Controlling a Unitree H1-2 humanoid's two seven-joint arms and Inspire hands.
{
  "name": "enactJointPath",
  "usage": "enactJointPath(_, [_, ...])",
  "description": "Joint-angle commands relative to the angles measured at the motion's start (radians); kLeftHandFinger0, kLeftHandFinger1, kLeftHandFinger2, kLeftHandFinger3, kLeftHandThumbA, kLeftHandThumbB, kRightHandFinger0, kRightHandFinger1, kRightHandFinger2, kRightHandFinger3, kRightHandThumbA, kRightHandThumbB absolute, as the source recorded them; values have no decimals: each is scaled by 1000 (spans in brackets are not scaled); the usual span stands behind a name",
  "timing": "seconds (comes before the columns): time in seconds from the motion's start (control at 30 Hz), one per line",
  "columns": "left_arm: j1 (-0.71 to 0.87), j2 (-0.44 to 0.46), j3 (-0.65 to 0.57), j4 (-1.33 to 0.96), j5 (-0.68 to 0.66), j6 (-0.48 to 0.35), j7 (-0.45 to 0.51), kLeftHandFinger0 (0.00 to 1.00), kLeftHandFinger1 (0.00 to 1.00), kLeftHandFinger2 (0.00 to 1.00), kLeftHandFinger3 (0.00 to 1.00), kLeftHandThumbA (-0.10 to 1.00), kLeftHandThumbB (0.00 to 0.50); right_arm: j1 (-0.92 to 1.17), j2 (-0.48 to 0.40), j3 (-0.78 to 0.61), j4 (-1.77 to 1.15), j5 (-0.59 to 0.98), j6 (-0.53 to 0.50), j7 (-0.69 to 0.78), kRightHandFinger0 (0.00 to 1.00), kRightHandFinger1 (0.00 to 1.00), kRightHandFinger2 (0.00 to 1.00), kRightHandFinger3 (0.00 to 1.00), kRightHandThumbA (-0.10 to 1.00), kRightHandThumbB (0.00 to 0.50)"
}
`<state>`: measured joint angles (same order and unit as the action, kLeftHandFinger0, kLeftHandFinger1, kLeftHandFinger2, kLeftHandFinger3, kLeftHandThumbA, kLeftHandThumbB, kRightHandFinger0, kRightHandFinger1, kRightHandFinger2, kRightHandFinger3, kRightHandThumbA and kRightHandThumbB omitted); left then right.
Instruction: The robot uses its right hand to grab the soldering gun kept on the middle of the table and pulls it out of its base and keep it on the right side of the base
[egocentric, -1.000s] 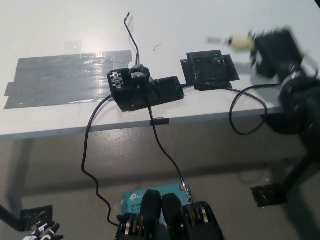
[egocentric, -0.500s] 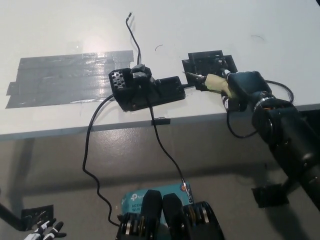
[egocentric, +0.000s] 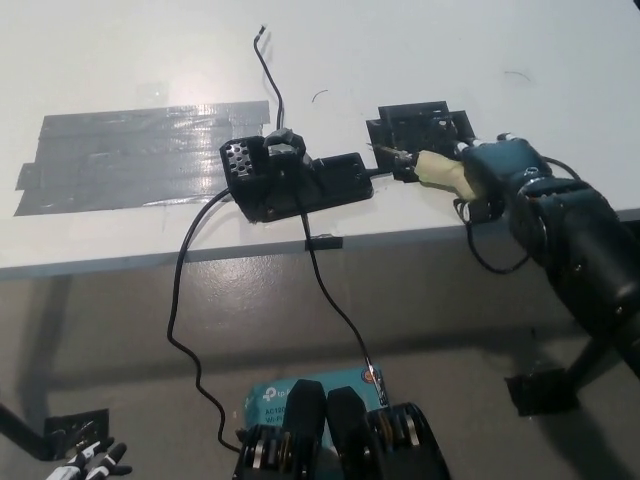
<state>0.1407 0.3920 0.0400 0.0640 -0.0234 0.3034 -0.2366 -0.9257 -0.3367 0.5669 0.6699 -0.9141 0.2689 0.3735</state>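
The black soldering base (egocentric: 292, 182) sits at the middle of the white table (egocentric: 420, 50), near its front edge. The soldering gun (egocentric: 440, 167) is out of the base, with a cream grip. It lies low and nearly level over the black pad (egocentric: 420, 130) to the right of the base, its metal tip pointing left toward the base. My black right hand (egocentric: 515, 185) is shut on the gun's handle and comes in from the right. My white left hand (egocentric: 88, 462) rests at the lower left corner, only partly in view.
A wide patch of grey tape (egocentric: 130, 155) covers the table left of the base. Black cables (egocentric: 180, 300) hang from the base over the table's front edge, and another loops below my right hand. A teal box (egocentric: 300, 388) lies on the floor below.
My right hand came down and left from the far right of the table with the gun, bringing its tip over the black pad. Over the last half second it barely moved.
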Motion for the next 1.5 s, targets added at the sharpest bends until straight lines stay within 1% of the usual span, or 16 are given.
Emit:
enactJointPath(0.0, [4, 26, 3, -18, 6, -10, -9, 446, 641, 763, 963, 768, 353, -66, -35, -35, -41, 1, 88, 47, 1000, 1000, 1000, 1000, 1000, 500])
enactJointPath(0.47, [15, 29, 12, -31, 1, 11, -9, 451, 649, 740, 902, 758, 353, -170, -53, -150, -214, 67, 198, 189, 1000, 1000, 1000, 1000, 1000, 500])
enactJointPath(0.6, [18, 32, 4, -26, 9, -3, -11, 455, 636, 736, 916, 784, 349, -139, -75, -250, -332, 174, 201, 233, 1000, 1000, 1000, 1000, 1000, 500])
enactJointPath(0.77, [18, 34, 12, -37, 3, 9, -11, 381, 599, 742, 908, 775, 348, 17, -120, -493, -760, 324, 201, 368, 1000, 1000, 1000, 1000, 1000, 500])
enactJointPath(0.83, [17, 47, 17, -38, 3, 8, -15, 466, 643, 760, 922, 791, 346, 88, -136, -591, -918, 374, 201, 412, 1000, 1000, 1000, 1000, 1000, 500])
enactJointPath(0.9, [14, 50, 26, -37, -6, 14, -16, 476, 648, 769, 942, 781, 347, 130, -129, -641, -982, 388, 201, 403, 1000, 1000, 1000, 1000, 1000, 500])
enactJointPath(0.93, [11, 51, 27, -28, -8, 13, -19, 467, 630, 759, 938, 777, 378, 230, -127, -735, -1096, 413, 201, 419, 1000, 1000, 1000, 1000, 1000, 483])
enactJointPath(1.0, [15, 54, 24, -26, -3, 7, -19, 458, 623, 754, 936, 780, 382, 309, -112, -800, -1162, 425, 201, 438, 1000, 1000, 1000, 1000, 1000, 458])
enactJointPath(1.07, [18, 51, 23, -21, -13, -3, -28, 492, 654, 763, 918, 776, 353, 516, -67, -904, -1237, 539, 201, 351, 1000, 1000, 1000, 1000, 1000, 321])
enactJointPath(1.13, [22, 46, 24, -26, -22, 0, -33, 490, 674, 779, 916, 772, 335, 617, -48, -924, -1262, 560, 201, 292, 1000, 1000, 1000, 1000, 1000, 260])
enactJointPath(1.17, [20, 43, 26, -31, -24, 8, -29, 480, 662, 761, 917, 780, 304, 724, 37, -962, -1247, 587, 201, 230, 1000, 1000, 1000, 1000, 976, 245])
enactJointPath(1.2, [20, 44, 27, -36, -24, 14, -29, 486, 670, 768, 922, 787, 327, 767, 71, -970, -1237, 616, 201, 207, 1000, 1000, 1000, 1000, 922, 216])
enactJointPath(1.23, [15, 45, 27, -34, -24, 14, -30, 492, 669, 763, 935, 788, 321, 806, 98, -959, -1220, 610, 197, 168, 1000, 1000, 1000, 1000, 894, 229])
enactJointPath(1.27, [12, 45, 27, -30, -26, 11, -31, 505, 680, 770, 945, 789, 336, 836, 115, -947, -1199, 597, 159, 143, 1000, 1000, 1000, 1000, 864, 189])
enactJointPath(1.43, [-9, 36, 29, -5, -27, 3, -27, 481, 664, 750, 929, 783, 378, 933, 208, -884, -1095, 601, 53, 104, 1000, 1000, 1000, 1000, 784, 175])
enactJointPath(1.47, [-8, 32, 29, -9, -22, 6, -20, 476, 660, 743, 922, 776, 373, 949, 220, -869, -1084, 585, 44, 90, 1000, 1000, 1000, 1000, 701, 115])
